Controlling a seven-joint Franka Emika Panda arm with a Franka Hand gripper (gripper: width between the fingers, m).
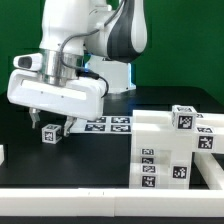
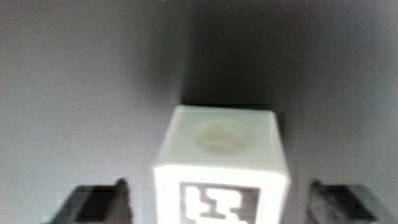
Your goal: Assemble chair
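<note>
Wrist view shows my end effector point(image 2: 210, 205) open wide, its dark fingers point(image 2: 98, 203) apart from the small white plastic chair block with a black-and-white tag point(image 2: 221, 172) standing on the black counter point(image 2: 71, 80), probably just set down.

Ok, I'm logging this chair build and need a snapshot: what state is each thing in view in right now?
hand: open, fingers on either side of the small block, not clamping it.
small block: upright on the table, between the fingers, free.
tagged white chair parts: resting grouped at the exterior view's right, untouched.
marker board: flat on the table behind the hand.
</note>
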